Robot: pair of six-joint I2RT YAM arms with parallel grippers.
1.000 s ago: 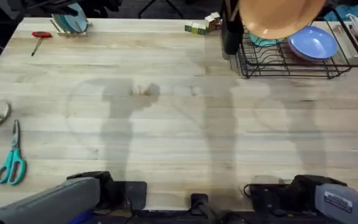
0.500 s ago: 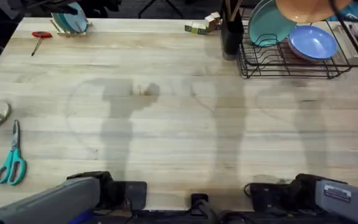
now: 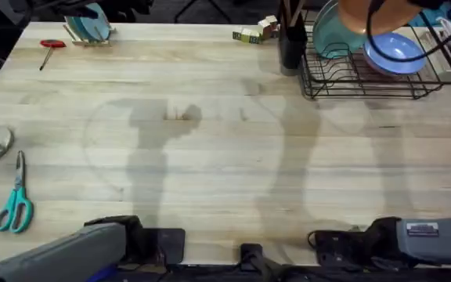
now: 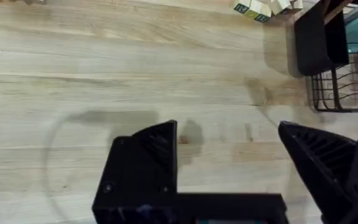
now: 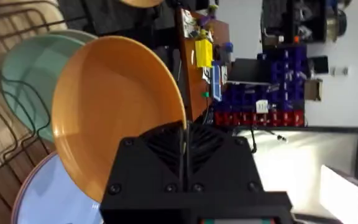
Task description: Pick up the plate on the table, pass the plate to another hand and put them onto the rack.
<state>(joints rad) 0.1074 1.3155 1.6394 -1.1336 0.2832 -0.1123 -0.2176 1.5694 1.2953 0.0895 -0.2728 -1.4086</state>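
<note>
The orange plate (image 5: 117,106) stands on edge in my right gripper (image 5: 184,135), which is shut on its rim. In the overhead view the plate (image 3: 374,12) hangs above the back of the black wire rack (image 3: 366,78) at the table's far right. My left gripper (image 4: 229,158) is open with nothing between its fingers, hovering over the bare wooden table (image 4: 104,62) to the left of the rack (image 4: 347,90).
In the rack stand a teal plate (image 3: 331,35) and a light blue bowl (image 3: 394,53). A black utensil holder (image 3: 290,43) stands by the rack's left side, small blocks (image 3: 253,33) beside it. Scissors (image 3: 14,204) lie at the left edge.
The orange plate has moved right and back over the rack, uncovering the teal plate, and now sits a little lower over the bowl. The left arm has not moved.
</note>
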